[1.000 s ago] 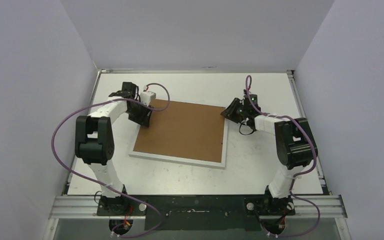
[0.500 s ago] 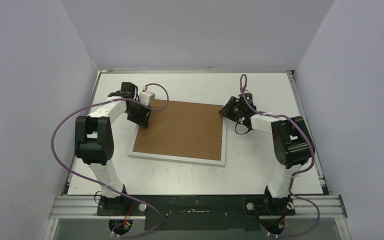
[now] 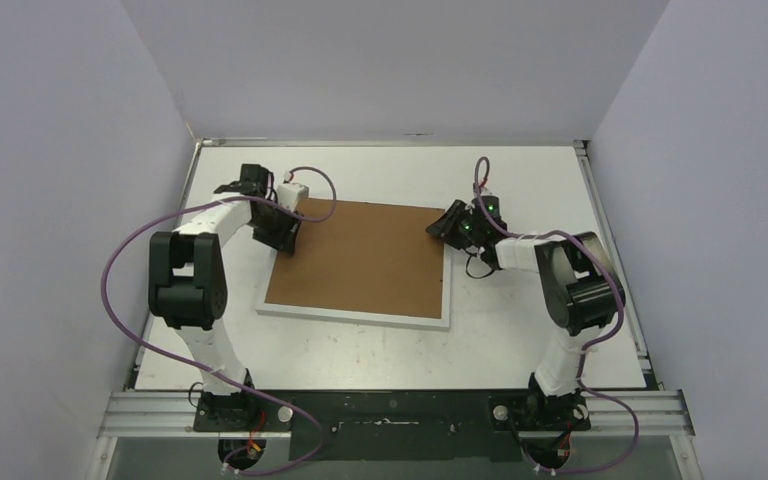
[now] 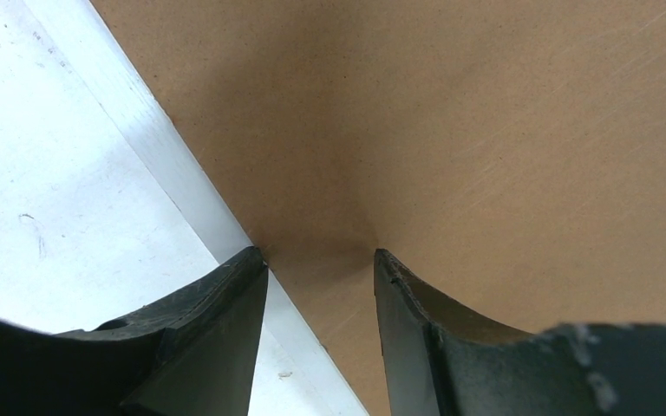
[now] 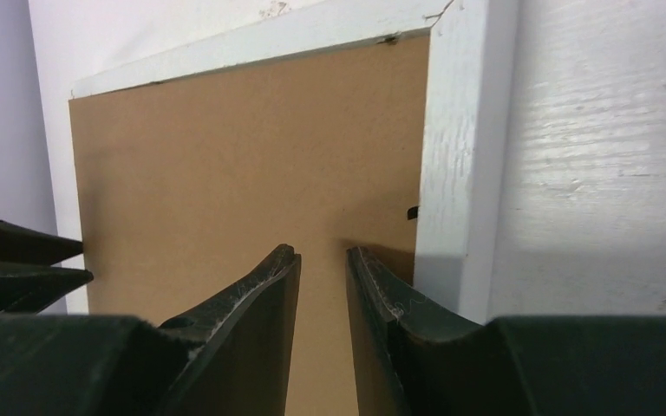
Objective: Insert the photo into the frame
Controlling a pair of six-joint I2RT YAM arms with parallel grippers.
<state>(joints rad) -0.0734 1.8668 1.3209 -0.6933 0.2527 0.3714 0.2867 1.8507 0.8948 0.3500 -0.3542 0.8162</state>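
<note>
The white frame (image 3: 350,316) lies face down mid-table with a brown backing board (image 3: 360,260) set in it. The photo is hidden. My left gripper (image 3: 285,238) is open at the frame's left edge near its far corner. In the left wrist view (image 4: 319,253) one finger sits over the white rim (image 4: 182,165) and the other over the board (image 4: 451,130). My right gripper (image 3: 440,225) is narrowly open and empty at the frame's far right corner. In the right wrist view (image 5: 322,250) its tips stand over the board (image 5: 243,147), just inside the rim (image 5: 455,156).
Purple cables loop from both arms over the white table (image 3: 520,330). Grey walls close in the left, right and back sides. A raised rail (image 3: 590,180) runs along the table's right edge.
My right gripper has moved left from beside the frame onto its far right corner. The frame has slid slightly to the left. The left gripper has hardly moved.
</note>
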